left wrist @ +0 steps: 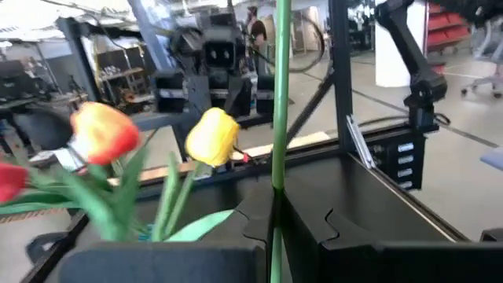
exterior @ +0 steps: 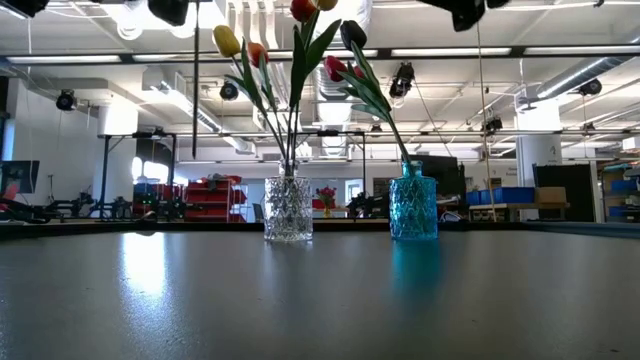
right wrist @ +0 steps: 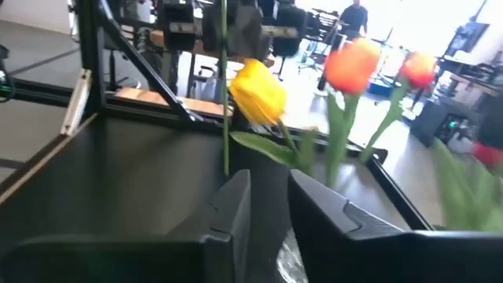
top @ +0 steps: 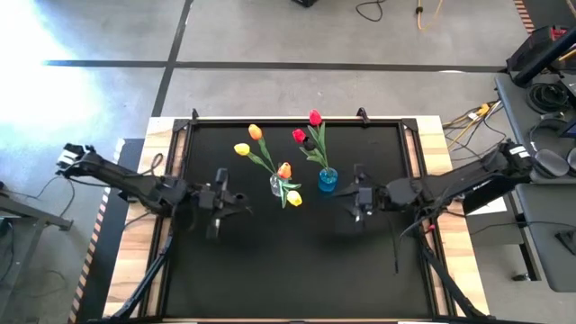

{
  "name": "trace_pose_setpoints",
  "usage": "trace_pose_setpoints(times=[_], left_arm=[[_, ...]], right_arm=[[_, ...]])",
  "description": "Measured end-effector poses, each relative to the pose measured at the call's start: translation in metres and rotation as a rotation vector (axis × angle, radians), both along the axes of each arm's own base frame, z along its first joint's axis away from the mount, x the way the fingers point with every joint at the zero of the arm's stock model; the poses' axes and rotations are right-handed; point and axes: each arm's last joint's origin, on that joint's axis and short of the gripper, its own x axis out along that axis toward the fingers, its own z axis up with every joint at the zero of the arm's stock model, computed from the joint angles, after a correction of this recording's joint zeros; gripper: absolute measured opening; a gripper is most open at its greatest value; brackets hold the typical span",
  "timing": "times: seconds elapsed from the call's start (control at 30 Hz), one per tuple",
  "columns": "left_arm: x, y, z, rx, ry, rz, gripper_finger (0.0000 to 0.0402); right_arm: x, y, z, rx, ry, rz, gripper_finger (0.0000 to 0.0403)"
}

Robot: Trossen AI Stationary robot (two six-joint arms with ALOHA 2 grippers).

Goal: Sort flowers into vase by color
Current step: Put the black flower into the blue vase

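Flowers stood in two vases mid-table. Clear vase point(top: 276, 184) held yellow tulips point(top: 242, 149), orange tulips point(top: 256, 132); one yellow head point(top: 294, 198) drooped low beside it. Blue vase point(top: 328, 179), just right of clear one, held red tulips point(top: 314, 117). Left gripper point(top: 219, 203) hovered left of clear vase, fingers clenched, holding a flower by its green stem. Right gripper point(top: 357, 200) hovered right of blue vase, fingers point(right wrist: 228, 206) slightly parted, nothing grasped; thin stem point(right wrist: 225, 86) showed just past them in wrist view.
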Motion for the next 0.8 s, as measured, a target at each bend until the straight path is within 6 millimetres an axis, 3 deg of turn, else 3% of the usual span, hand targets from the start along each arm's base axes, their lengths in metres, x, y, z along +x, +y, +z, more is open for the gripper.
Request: trace_pose_setpoints(times=[0.4, 0.6, 0.8], left_arm=[[0.076, -0.028, 0.005, 0.048, 0.057, -0.017, 0.0002], [0.107, -0.034, 0.011, 0.064, 0.066, 0.053, 0.0002], [0.122, -0.033, 0.010, 0.068, 0.082, 0.096, 0.0002]], right_arm=[[0.065, 0.044, 0.031, -0.043, -0.015, 0.042, 0.0144], [0.079, 0.057, 0.043, -0.062, -0.040, 0.013, 0.0139], [0.086, 0.068, 0.046, -0.061, -0.060, 0.035, 0.0126]])
